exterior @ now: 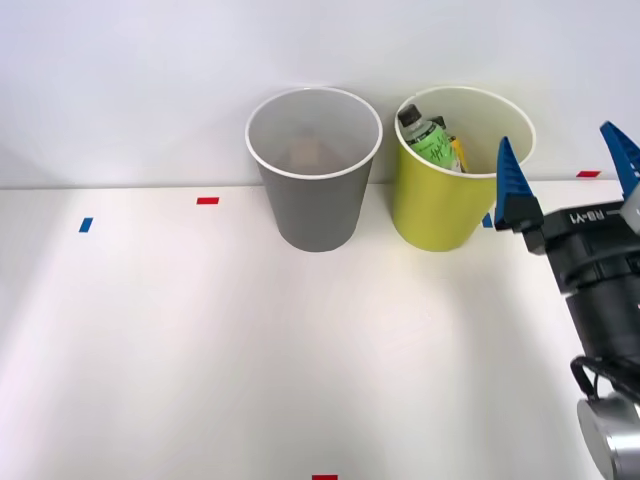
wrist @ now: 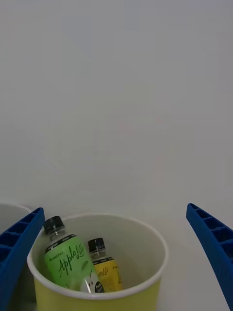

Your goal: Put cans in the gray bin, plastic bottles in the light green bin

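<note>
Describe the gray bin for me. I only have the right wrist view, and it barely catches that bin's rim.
Observer: The gray bin stands upright close beside the light green bin, on that bin's left.
Operator: Look inside it.
Observer: A pale brownish thing lies at its bottom. I cannot tell what it is.
Operator: Check the table in front of the bins.
Observer: On the table I see small red and blue tape marks, spread along its far and near edges.
</note>
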Available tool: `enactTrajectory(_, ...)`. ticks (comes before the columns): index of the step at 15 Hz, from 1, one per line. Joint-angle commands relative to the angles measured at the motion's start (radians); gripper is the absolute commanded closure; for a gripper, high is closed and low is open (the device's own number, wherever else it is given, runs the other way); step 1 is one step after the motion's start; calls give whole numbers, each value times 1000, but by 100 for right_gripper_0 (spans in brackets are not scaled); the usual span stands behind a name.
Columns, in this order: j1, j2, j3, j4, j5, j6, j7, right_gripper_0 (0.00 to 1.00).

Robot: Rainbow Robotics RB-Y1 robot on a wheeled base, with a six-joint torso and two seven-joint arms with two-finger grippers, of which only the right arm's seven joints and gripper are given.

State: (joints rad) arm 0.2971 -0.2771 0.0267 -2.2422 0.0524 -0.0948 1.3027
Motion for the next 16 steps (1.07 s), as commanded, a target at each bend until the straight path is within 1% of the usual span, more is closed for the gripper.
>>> enactTrajectory(1,155,44,9,-14,7,-128,10,0)
enactTrajectory(4,267,68,21,-14,7,-172,18,0)
enactTrajectory(9,409,150,62,-13,9,-181,23,0)
enactTrajectory(16,562,157,101,-11,9,-169,24,0)
